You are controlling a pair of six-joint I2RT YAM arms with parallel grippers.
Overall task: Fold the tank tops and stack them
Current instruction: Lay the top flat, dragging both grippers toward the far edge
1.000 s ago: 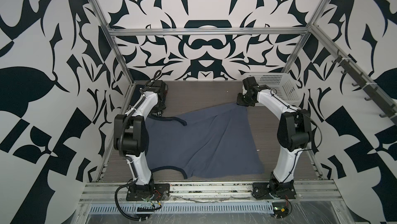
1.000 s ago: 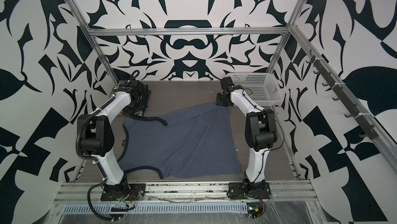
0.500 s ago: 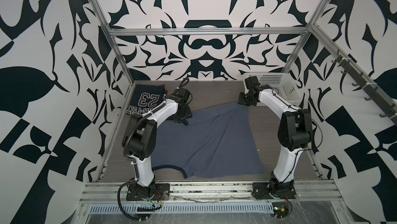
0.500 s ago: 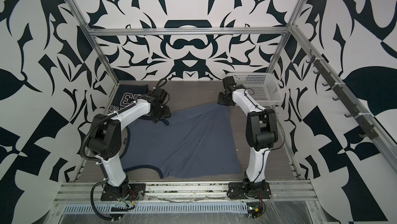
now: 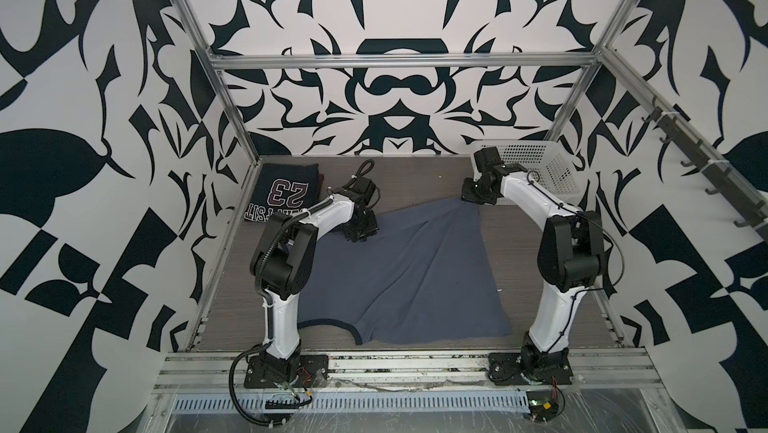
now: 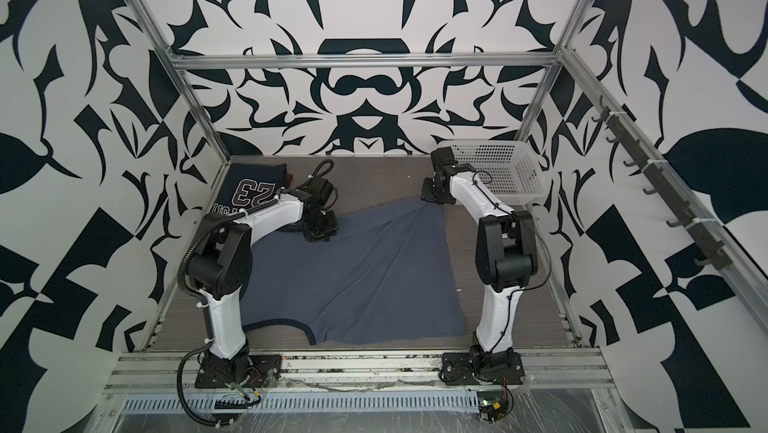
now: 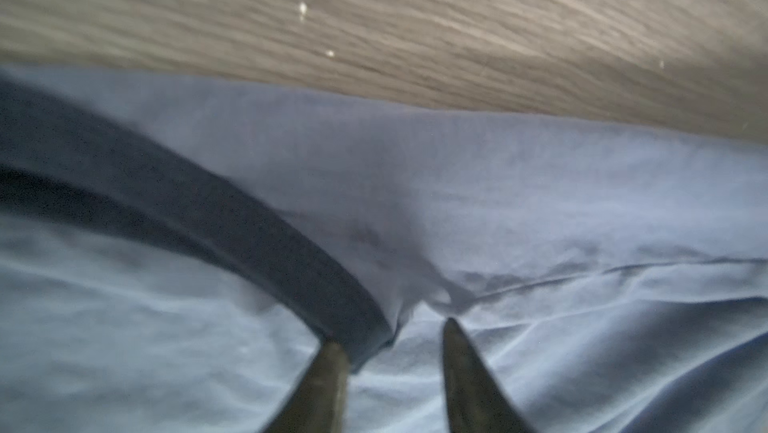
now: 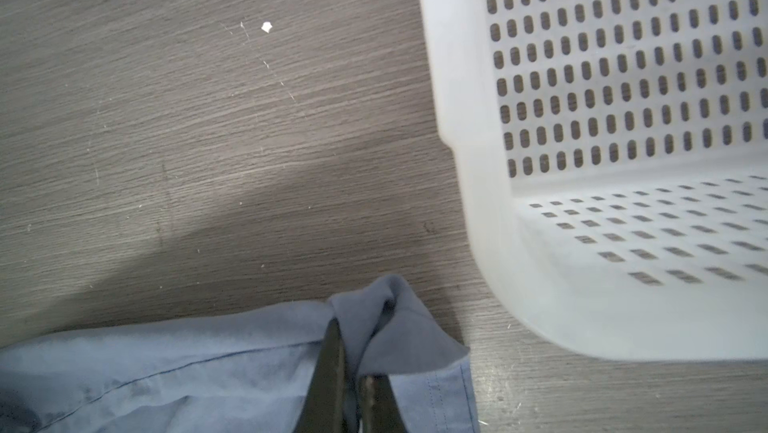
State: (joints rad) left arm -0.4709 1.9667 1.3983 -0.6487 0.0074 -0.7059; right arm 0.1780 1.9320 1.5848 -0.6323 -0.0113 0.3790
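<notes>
Beside the white perforated basket (image 5: 557, 173), the slate-blue tank top (image 5: 415, 277) shows navy trim; farther off, the navy tank top (image 5: 286, 175) bears a dark-red "23".

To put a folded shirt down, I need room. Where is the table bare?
The grey wood table is bare along its far edge, between the folded dark navy "23" tank top and the white perforated plastic basket. A narrower strip runs between the spread slate-blue tank top and the right arm. The middle is crowded: that shirt covers it.

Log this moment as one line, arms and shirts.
left gripper: jaws apart astride dark trim of slate-blue tank top | right gripper: shut on its corner | navy tank top: folded, far left corner
</notes>
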